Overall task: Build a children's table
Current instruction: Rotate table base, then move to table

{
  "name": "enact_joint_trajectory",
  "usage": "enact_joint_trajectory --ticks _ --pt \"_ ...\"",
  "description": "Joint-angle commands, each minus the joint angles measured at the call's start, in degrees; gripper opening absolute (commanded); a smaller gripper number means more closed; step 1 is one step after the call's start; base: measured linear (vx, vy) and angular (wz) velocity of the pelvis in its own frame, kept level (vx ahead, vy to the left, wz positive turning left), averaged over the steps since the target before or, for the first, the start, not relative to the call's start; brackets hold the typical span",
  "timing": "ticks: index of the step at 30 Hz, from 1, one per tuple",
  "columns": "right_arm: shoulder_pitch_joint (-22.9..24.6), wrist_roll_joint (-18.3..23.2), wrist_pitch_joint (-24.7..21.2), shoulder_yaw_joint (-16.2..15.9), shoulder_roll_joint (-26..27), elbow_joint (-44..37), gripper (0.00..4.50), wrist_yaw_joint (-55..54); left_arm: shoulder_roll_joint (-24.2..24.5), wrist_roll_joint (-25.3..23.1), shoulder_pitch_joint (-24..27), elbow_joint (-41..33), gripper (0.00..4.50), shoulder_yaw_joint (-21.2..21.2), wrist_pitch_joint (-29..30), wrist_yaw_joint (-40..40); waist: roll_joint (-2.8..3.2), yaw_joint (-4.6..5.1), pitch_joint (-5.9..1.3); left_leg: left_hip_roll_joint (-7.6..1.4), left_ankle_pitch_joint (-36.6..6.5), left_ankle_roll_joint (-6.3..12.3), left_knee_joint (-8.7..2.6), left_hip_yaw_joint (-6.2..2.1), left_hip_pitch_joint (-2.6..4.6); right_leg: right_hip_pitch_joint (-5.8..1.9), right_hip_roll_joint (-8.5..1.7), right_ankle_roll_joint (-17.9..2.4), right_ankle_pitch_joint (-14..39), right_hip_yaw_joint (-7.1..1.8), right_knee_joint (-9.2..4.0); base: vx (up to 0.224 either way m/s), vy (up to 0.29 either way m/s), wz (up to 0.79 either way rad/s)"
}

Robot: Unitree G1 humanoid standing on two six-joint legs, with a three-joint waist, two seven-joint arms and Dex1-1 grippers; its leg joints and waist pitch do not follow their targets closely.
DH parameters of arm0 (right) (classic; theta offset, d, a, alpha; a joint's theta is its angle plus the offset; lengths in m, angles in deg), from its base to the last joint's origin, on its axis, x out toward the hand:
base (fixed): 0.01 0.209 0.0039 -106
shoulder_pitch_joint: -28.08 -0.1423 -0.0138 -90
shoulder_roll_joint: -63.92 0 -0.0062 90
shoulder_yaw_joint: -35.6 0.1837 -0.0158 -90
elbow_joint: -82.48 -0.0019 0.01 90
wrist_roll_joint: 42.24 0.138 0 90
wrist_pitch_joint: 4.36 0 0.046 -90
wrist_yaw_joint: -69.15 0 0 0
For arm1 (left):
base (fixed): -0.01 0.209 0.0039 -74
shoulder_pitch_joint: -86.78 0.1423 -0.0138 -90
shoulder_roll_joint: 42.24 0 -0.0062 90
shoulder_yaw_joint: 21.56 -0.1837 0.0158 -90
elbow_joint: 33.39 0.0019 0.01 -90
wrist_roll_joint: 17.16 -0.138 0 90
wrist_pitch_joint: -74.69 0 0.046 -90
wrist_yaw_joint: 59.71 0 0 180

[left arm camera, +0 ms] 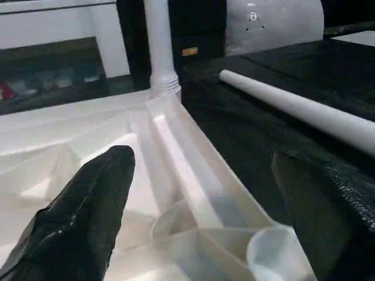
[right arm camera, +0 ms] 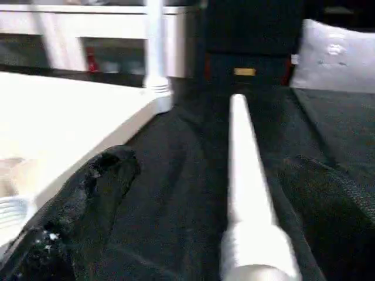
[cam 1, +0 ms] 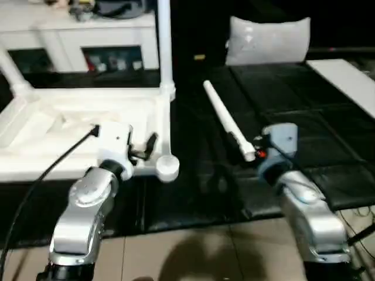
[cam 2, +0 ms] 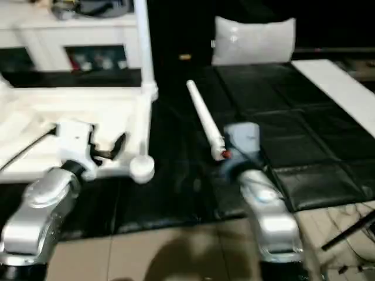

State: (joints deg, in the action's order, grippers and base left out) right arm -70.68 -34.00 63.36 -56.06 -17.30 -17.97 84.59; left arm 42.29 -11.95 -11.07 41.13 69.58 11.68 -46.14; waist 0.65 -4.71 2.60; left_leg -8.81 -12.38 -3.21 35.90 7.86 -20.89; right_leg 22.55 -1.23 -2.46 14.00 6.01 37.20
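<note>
White plastic tabletop [cam 1: 76, 126] lies upside down, ribs up, on black padded mats [cam 1: 304, 129], its left side cut off by the picture edge. One leg [cam 1: 164, 41] stands upright in the far corner socket, its top out of frame. A loose leg [cam 1: 227, 120] lies on the mats to its right. The left end effector [left arm camera: 193, 222] hovers spread over the near corner socket [cam 1: 167, 167], pinching nothing. The right end effector [right arm camera: 205, 216] is spread either side of the loose leg's near end. Behind stand a blurred white cabinet [cam 1: 76, 41] and a pillow [cam 1: 268, 38]; tiled floor [cam 1: 193, 252] lies nearest.
</note>
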Motion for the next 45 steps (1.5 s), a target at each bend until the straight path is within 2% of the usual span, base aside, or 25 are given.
enact_joint_trajectory --ticks 1,3,6,7,10,12,16,21,26,27,29,31,33,34,35,36,37,38,39,40,41,42,43,44,45 --pt "-0.32 -0.54 -0.39 -0.9 0.64 0.45 4.5 -0.22 0.29 0.09 0.22 -0.75 4.12 -0.52 0.07 0.41 0.44 0.14 -2.53 -4.1 -9.89 2.44 -4.63 -1.81 0.28 -2.72 -6.32 3.54 23.45 -3.86 -8.36 0.0 0.0 0.0" --pt "-0.62 -0.86 -0.99 -0.15 1.3 0.81 4.5 -1.36 0.38 0.04 0.01 -0.33 4.12 -0.83 -0.25 0.16 0.81 0.65 -2.24 -5.36 -16.22 1.95 -5.73 -2.04 1.23 -2.86 -7.23 -1.02 20.76 -3.58 -8.82 0.0 0.0 0.0" --pt "-0.9 -0.45 -1.63 0.19 1.01 0.87 4.5 -2.14 0.0 0.32 -0.28 0.38 4.12 -0.56 -0.55 0.21 0.99 0.81 -1.78 -5.0 -20.58 0.68 -5.85 -1.79 1.98 -2.47 -7.59 -1.62 23.9 -3.64 -9.53 0.0 0.017 0.01" --pt "-0.9 -0.3 -1.73 0.21 0.76 0.85 4.5 -2.18 -0.3 0.65 -0.31 0.53 4.12 -0.35 -0.5 0.27 0.93 1.01 -1.8 -4.97 -20.78 0.39 -6.0 -1.87 1.81 -2.9 -7.78 -1.68 23.95 -3.6 -9.63 0.0 0.0 0.0" --pt "-0.27 -0.38 -1.66 0.57 0.2 0.46 4.5 -1.85 -0.41 0.35 -0.04 0.8 4.12 -0.63 -0.99 0.0 1.04 1.15 -2.42 -5.43 -16.31 0.59 -6.22 -2.02 0.98 -3.5 -7.92 -3.0 15.71 -4.08 -8.67 0.004 0.023 0.0" --pt "0.2 -0.45 -1.88 0.52 -0.23 0.02 4.5 -1.39 -0.55 0.06 0.25 0.84 4.12 -1.61 -0.96 0.01 0.58 1.46 -2.57 -5.08 -12.8 1.69 -5.87 -1.61 0.47 -3.86 -8.24 -4.54 12.73 -4.34 -8.19 0.0 0.0 0.0" --pt "0.24 -0.3 -2.25 0.46 -0.54 0.04 4.5 -1.22 -0.93 0.22 0.56 0.66 4.12 -2.27 -1.91 0.27 0.36 1.35 -2.68 -4.86 -8.71 3.42 -5.41 -1.15 0.22 -3.92 -8.29 -4.83 12.98 -4.36 -8.31 0.0 0.0 0.0" --pt "-0.06 0.05 -2.72 -0.35 -0.88 0.1 4.5 -0.65 -1.16 0.73 0.81 0.75 4.12 -1.62 -2.7 0.68 0.06 1.39 -2.51 -4.82 -7.7 4.09 -5.41 -0.95 0.29 -3.73 -7.96 -3.21 16.36 -4.06 -8.77 0.0 0.0 0.0" --pt "-0.21 -0.17 -2.5 -0.78 -1.15 0.09 4.5 -0.27 -1.13 0.82 0.71 0.94 4.12 -1.19 -2.86 -0.02 0.15 1.98 -1.89 -4.46 -23.0 2.45 -6.43 -0.77 3.1 -4.32 -7.15 -0.76 31.62 -3.01 -10.37 0.0 0.0 0.0" --pt "-0.19 -0.18 -2.5 -0.83 -1.16 0.04 4.5 -0.23 -1.16 0.86 0.72 0.97 4.12 -1.13 -2.89 -0.09 0.21 2.33 -1.18 -4.29 -27.79 2.48 -6.4 -0.67 4.6 -3.81 -6.65 -0.16 36.23 -2.19 -11.25 0.0 0.0 0.0" --pt "-0.19 -0.35 -2.39 -1.08 -1.32 -0.07 4.5 -0.03 -1.16 0.84 0.77 0.93 4.12 -1.19 -2.87 -0.15 0.21 2.91 -0.61 -4.11 -31.59 2.11 -6.21 -0.88 5.95 -3.6 -6.48 0.56 38.53 -1.41 -12.06 0.0 0.0 0.0" --pt "-0.21 -0.45 -2.41 -1.29 -1.43 -0.17 4.5 0.01 -1.17 0.81 0.84 0.91 4.12 -1.23 -2.91 -0.15 0.28 3.69 -0.43 -4.55 -34.66 1.52 -6.48 -1.38 6.51 -4.14 -6.48 1.05 38.14 -0.79 -12.1 0.0 0.0 0.0" --pt "-0.31 -0.53 -2.55 -1.6 -1.47 -0.33 4.5 -0.08 -1.19 0.79 0.92 0.92 4.12 -1.22 -2.98 -0.11 0.14 4.05 -1.01 -4.61 -32.55 1.55 -6.96 -1.57 5.47 -5.81 -7.22 0.02 35.17 -1.74 -11.29 0.092 0.017 -0.08" --pt "-0.4 -0.64 -2.66 -1.82 -1.43 -0.4 4.5 -0.17 -1.21 0.8 0.96 0.93 4.12 -1.2 -2.98 -0.1 -0.01 3.7 -1.63 -4.06 -26.76 2.6 -7.02 -0.85 4.73 -6.63 -7.62 -2.31 31.51 -3.07 -10.91 0.104 0.013 -0.02" --pt "-0.47 -0.74 -2.74 -1.98 -1.38 -0.43 4.5 -0.21 -1.22 0.78 0.98 0.95 4.12 -1.21 -2.97 -0.11 -0.31 3.4 -2.02 -3.4 -19.03 4.08 -6.62 -0.32 2.9 -8.21 -7.71 -4.64 28.07 -3.8 -10.44 0.092 0.01 0.0" --pt "-0.55 -0.93 -2.89 -2.24 -1.42 -0.5 4.5 -0.23 -1.22 0.8 1.03 0.95 4.12 -1.24 -2.96 -0.12 -0.4 2.92 -2.61 -2.71 -11.43 5.72 -5.74 0.24 1.97 -9.18 -7.6 -6.12 24.07 -4.22 -10.13 0.092 0.01 0.0" --pt "-0.6 -1.02 -2.95 -2.4 -1.45 -0.55 4.5 -0.22 -1.22 0.8 1.05 0.95 4.12 -1.26 -2.97 -0.12 -0.28 2.83 -2.81 -2.65 -8.68 6.44 -5.58 0.27 1.84 -9.34 -7.35 -7.01 21.67 -4.15 -9.76 0.106 0.011 0.0" --pt "-0.67 -1.13 -3.07 -2.6 -1.48 -0.64 4.5 -0.21 -1.23 0.81 1.09 0.89 4.12 -1.27 -2.92 -0.14 -0.05 2.82 -3.2 -2.85 -4.87 7.72 -5.6 0.2 2.3 -9.08 -6.51 -8.5 15.77 -3.67 -8.89 0.126 0.007 0.06" --pt "-0.73 -1.19 -3.18 -2.75 -1.5 -0.71 4.5 -0.23 -1.22 0.76 1.13 0.86 4.12 -1.3 -2.91 -0.14 0.3 2.93 -3.63 -3.48 -1.72 9.47 -5.73 -0.27 3.61 -8.23 -5.74 -9.58 8.92 -2.99 -7.51 0.126 0.007 0.06" --pt "-0.82 -1.32 -3.31 -2.91 -1.57 -0.81 4.5 -0.22 -1.23 0.71 1.19 0.76 4.12 -1.28 -2.84 -0.15 0.45 3.1 -3.81 -4.07 0.27 10.77 -5.78 -0.78 4.29 -7.78 -5.5 -9.97 5.44 -2.6 -6.61 0.146 0.004 0.06" --pt "-0.82 -1.32 -3.32 -2.91 -1.57 -0.81 4.5 -0.21 -1.23 0.71 1.2 0.76 4.12 -1.29 -2.84 -0.16 0.62 3.69 -4.51 -5.21 6.6 15.06 -5.37 -2.3 6.46 -6.17 -5.05 -9.81 -1.8 -1.82 -4.34 0.184 -0.001 0.08" --pt "-0.87 -1.3 -3.41 -2.93 -1.61 -0.85 4.5 -0.1 -1.21 0.65 1.28 0.71 4.12 -1.31 -2.84 -0.18 0.33 4.54 -4.62 -6.95 11.77 20.46 -4.45 -4.41 10.1 -2.01 -5.23 -8.71 -4.51 -1.66 -2.09 0.184 -0.001 0.08" --pt "-0.89 -1.24 -3.37 -2.96 -1.68 -0.86 4.5 0.02 -1.2 0.65 1.31 0.7 4.12 -1.34 -2.83 -0.23 0.16 4.72 -4.13 -7.9 11.59 21.98 -4.31 -4.94 11.05 -0.18 -6.04 -8.72 -3.84 -2.1 -1.45 0.176 -0.029 0.14" --pt "-0.91 -1.18 -3.3 -2.99 -1.78 -0.83 4.5 0.17 -1.18 0.67 1.33 0.69 4.12 -1.37 -2.83 -0.28 -1.3 3.93 -3.81 -4.79 10.26 22.35 -2.71 -2.55 8.18 -2.71 -7.83 -11.18 -9.44 -4.61 -2.31 0.141 -0.033 0.17" --pt "-0.92 -1.17 -3.21 -3.01 -1.84 -0.73 4.5 0.26 -1.16 0.68 1.34 0.7 4.12 -1.37 -2.83 -0.29 -2.88 3.01 -3.7 0.79 6.12 20.89 -0.54 0.41 3.16 -8.12 -7.11 -13.78 -14.81 -7.62 -3.61 0.141 -0.033 0.17"
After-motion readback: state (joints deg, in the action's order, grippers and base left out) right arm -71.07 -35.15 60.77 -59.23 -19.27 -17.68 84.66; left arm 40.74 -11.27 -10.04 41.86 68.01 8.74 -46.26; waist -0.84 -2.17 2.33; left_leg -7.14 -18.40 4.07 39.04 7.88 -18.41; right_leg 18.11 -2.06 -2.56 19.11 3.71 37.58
